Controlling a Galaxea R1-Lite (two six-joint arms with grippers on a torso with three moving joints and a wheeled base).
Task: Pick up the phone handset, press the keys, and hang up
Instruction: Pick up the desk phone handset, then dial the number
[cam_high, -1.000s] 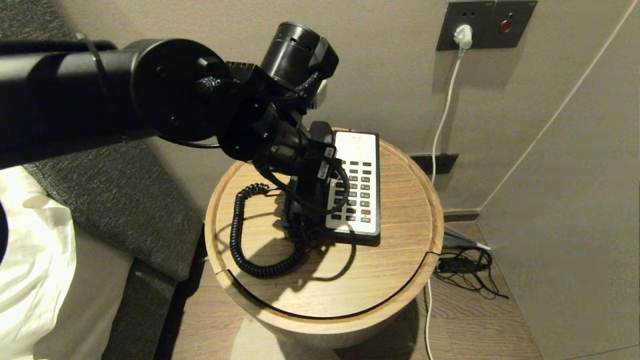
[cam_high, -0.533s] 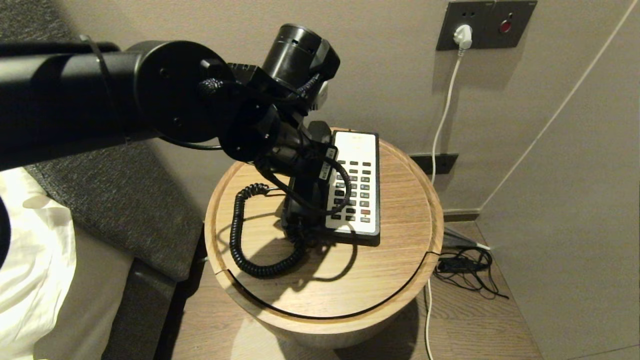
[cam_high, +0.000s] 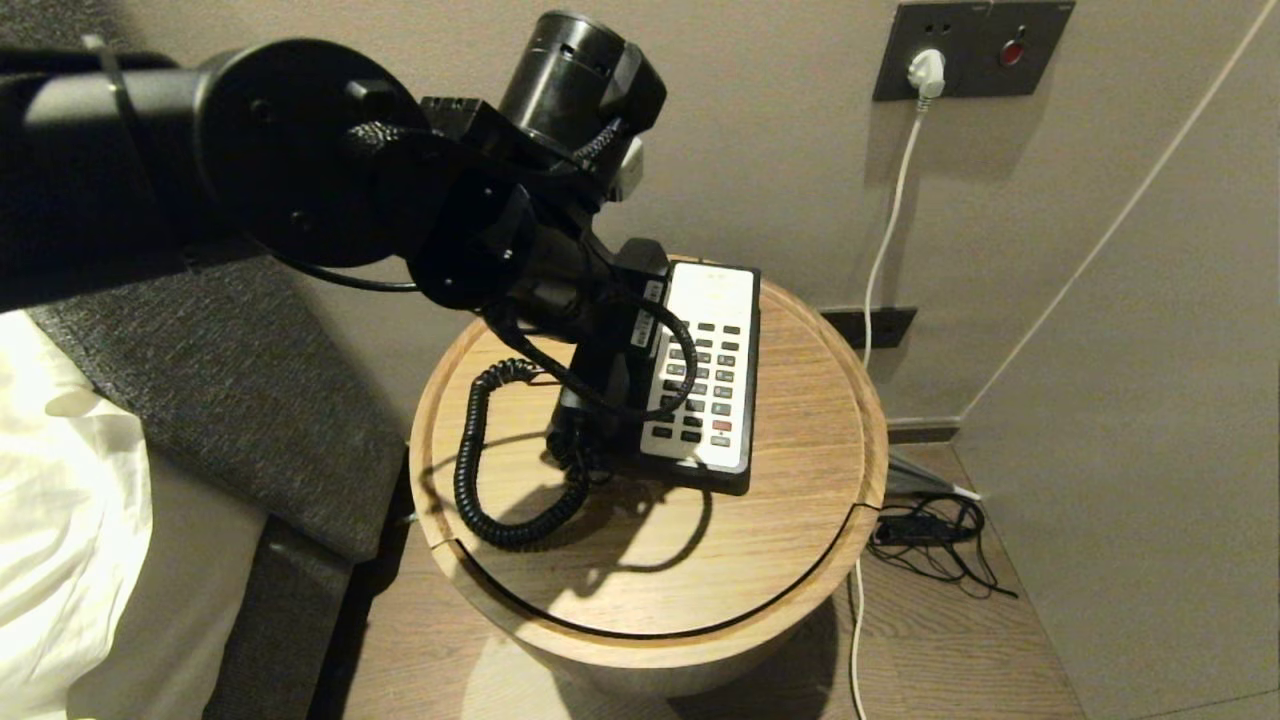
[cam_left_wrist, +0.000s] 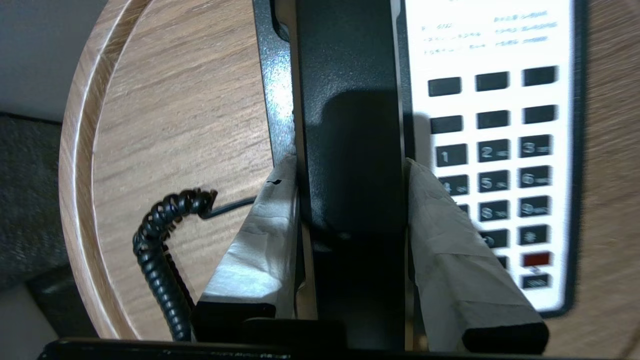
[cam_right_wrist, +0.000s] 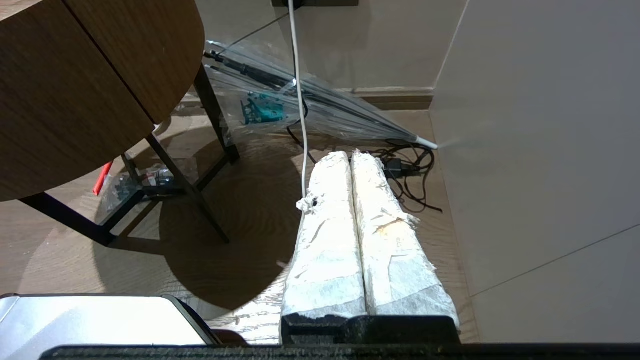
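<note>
On the round tabletop, the left pincer is clamping the handset from both sides, beside the keys reading 1, 2, 3, 5, 6, 9. Faceplate print is blurring past reading. The right pincer, fingers pressed together, is hanging over the floor.

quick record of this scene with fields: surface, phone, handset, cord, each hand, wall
surface: round wooden side table
phone: black-and-white phone base on the table, the keys facing up, one red
handset: phone handset along the base's side next to the keys, clamped between the left hand's taped fingers
cord: black coiled cord looping over the tabletop
left hand: left hand shut on the handset
right hand: right hand low beside the table, fingers together, holding nothing
wall: white plug in a grey wall plate with a red button
</note>
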